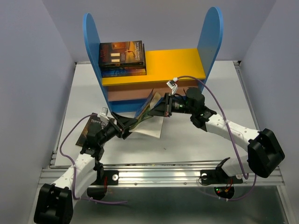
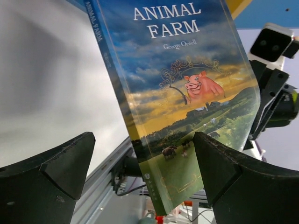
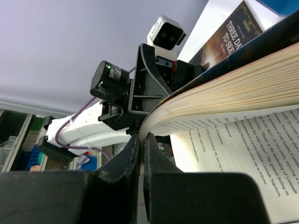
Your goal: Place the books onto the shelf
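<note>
**A:** What is the left gripper (image 2: 142,140) doing?

**B:** It is standing spread as wide as it goes and gripping nothing. Animal Farm (image 2: 187,79) is hanging tilted just past its fingers with the cover facing it. The book's lower corner is dipping between the fingers, and I cannot tell whether it is touching them.

**A:** And the right gripper (image 3: 142,144)?

**B:** It is pinching fully closed on a thin leaf of that same book, cover or page I cannot tell. The page block is fanning open above its fingertips, and a printed page is showing to their right.

**A:** What is lying beyond them?

**B:** The two grippers are facing each other across the book. A dark book (image 1: 91,125) is lying on the table (image 1: 201,135) beside the left gripper's wrist. Behind the right gripper the shelf (image 1: 154,67) is standing, and a stack (image 1: 121,58) of books is lying at the left end of its yellow board.
</note>
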